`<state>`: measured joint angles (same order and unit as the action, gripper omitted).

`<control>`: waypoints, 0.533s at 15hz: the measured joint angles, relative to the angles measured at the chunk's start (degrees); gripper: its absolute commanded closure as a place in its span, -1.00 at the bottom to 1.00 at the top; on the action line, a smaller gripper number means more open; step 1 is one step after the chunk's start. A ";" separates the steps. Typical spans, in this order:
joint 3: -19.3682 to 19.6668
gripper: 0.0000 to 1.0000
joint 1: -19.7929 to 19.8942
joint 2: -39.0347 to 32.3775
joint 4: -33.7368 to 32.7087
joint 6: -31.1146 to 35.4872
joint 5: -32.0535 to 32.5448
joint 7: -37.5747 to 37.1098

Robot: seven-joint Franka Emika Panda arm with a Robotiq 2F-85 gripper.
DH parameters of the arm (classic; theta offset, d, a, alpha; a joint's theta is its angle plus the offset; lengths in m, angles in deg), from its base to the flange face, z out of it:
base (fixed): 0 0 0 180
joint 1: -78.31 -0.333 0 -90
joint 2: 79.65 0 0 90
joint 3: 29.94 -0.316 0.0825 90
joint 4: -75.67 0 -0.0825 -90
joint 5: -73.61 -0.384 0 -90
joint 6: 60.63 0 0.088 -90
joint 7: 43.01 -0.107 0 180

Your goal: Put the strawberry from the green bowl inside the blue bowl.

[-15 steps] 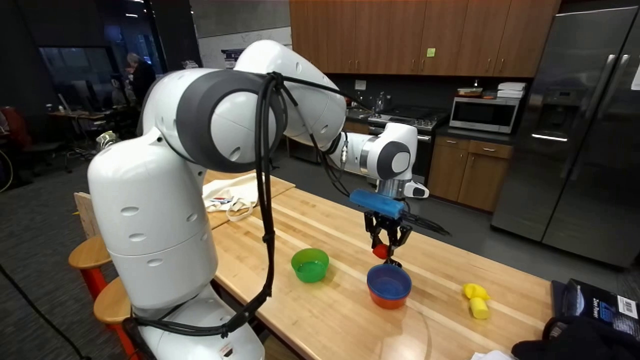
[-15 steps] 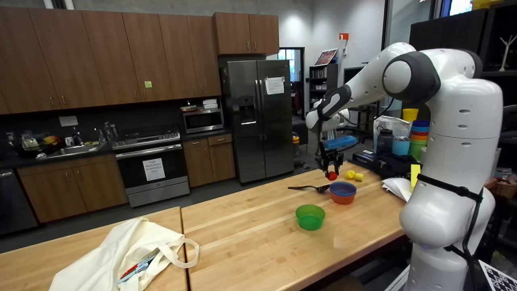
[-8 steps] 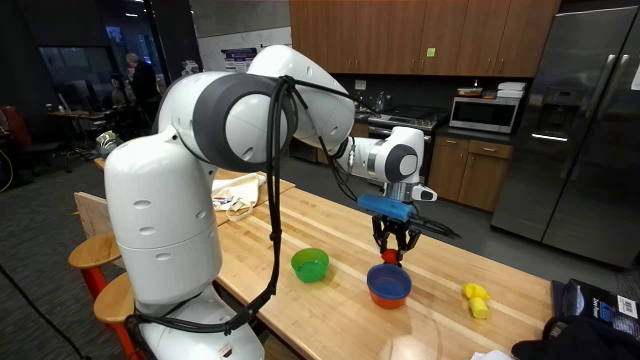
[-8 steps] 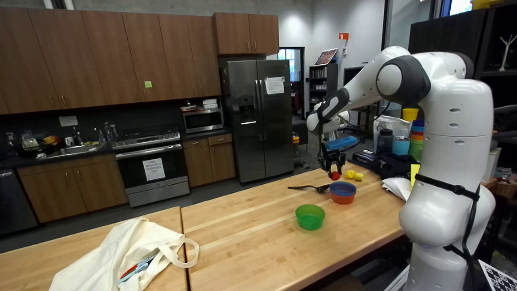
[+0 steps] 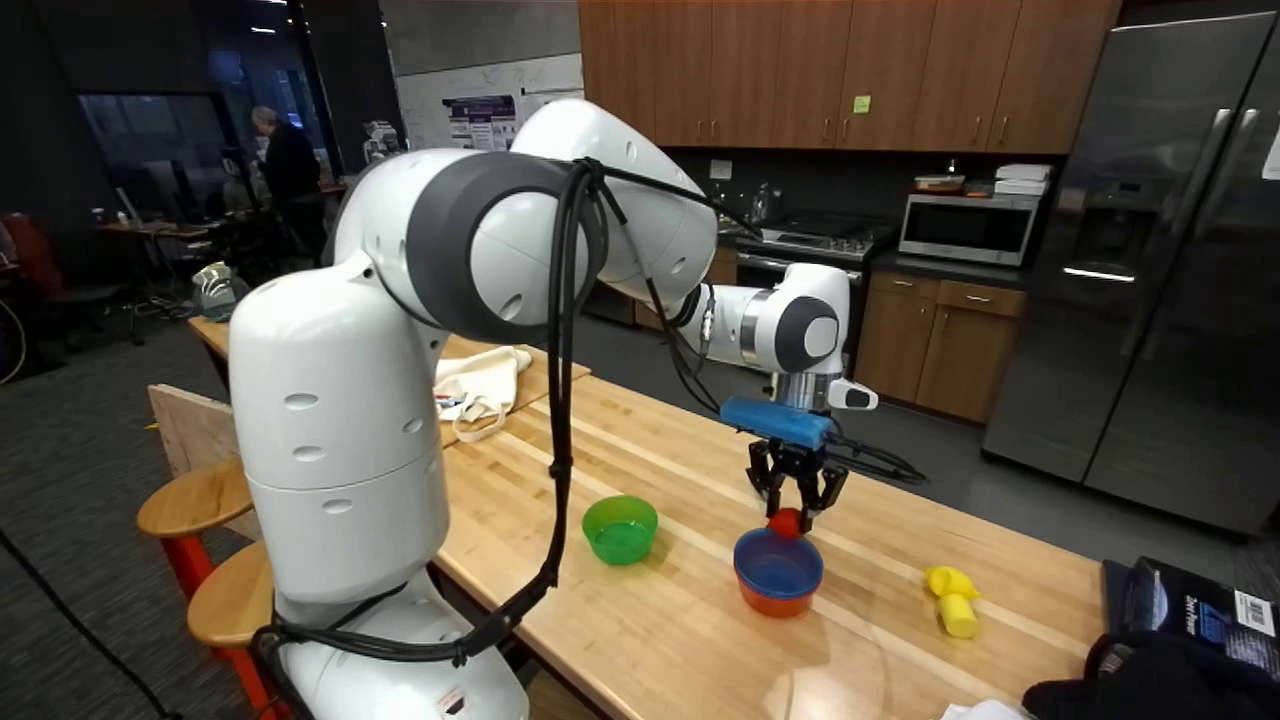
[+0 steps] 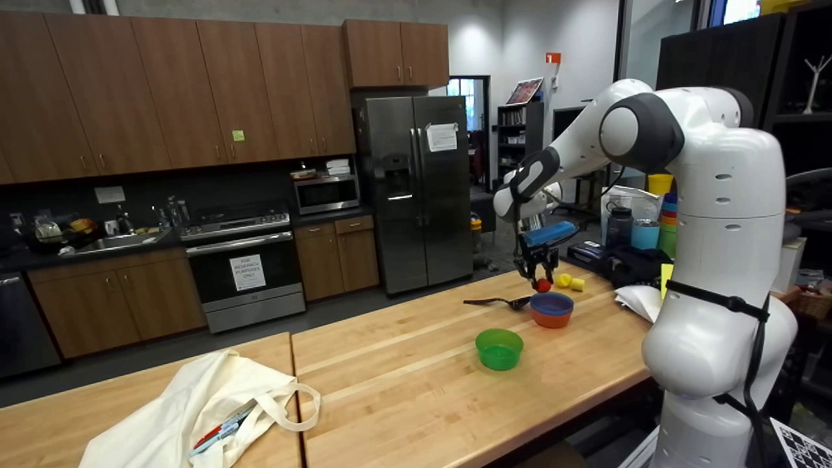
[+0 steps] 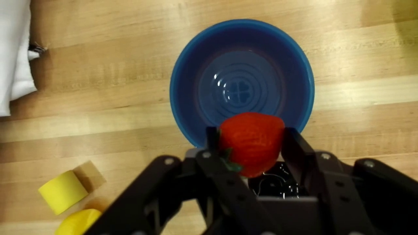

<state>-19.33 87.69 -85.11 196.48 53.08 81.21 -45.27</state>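
My jaws grip the strawberry [image 7: 253,142], now nearer the blue bowl [image 7: 240,80] than a second ago; in the wrist view it overlaps the six o'clock rim. Release seems a nudge away, toward twelve. Farther off, around nine o'clock in an exterior view, stands the empty green bowl [image 5: 620,532].

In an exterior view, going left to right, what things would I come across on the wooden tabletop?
In an exterior view: cloth bag, green bowl, blue bowl, yellow pieces, black box.
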 measured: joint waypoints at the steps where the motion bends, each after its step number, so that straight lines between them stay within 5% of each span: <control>1: 0.00 -0.53 0.00 -0.15 0.00 -0.01 0.06 0.00; 5: 0.00 -0.94 0.00 -0.51 0.00 -0.50 0.07 0.00; 8: 0.00 -1.00 0.00 -0.51 -0.09 -1.13 0.07 0.01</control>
<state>-19.33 87.69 -85.62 196.39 51.94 81.28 -45.26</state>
